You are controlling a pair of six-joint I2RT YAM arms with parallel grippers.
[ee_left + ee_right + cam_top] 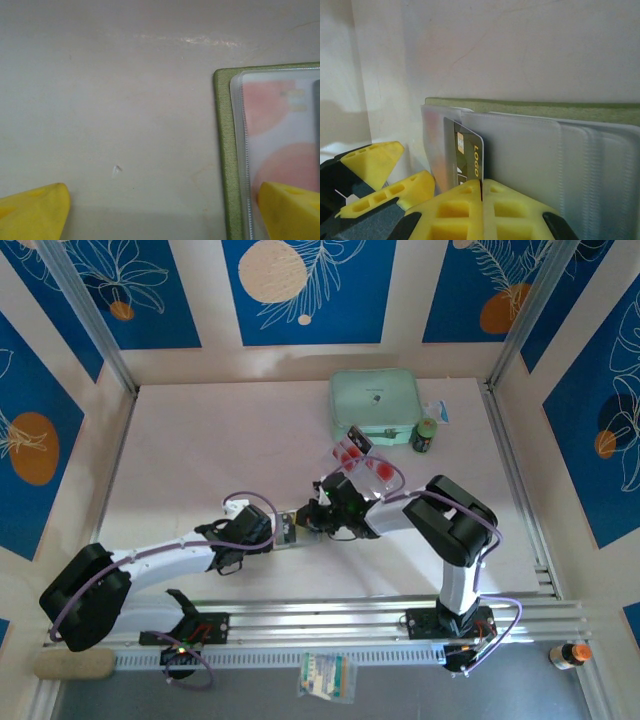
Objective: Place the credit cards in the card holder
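the right end effector (481, 187), at the bottom centre of its wrist view, is clenched on the lower edge of a black credit card (469, 152). the card stands on edge between the clear sleeves of the card holder (545, 107); how deep it sits i cannot tell. the holder lies open on the desk (125, 90), mid-frame in the top view between the two arms. the left end effector (162, 212) is spread wide and grasps nothing; one finger (290, 210) rests on the holder's sleeve at lower right, apparently pinning it. the card looks light, stiff and slick, so a firm pinch on a short edge, square to the slot, suits it. the sleeves look thin and floppy and may buckle. the light holder could slide unless pressed down.
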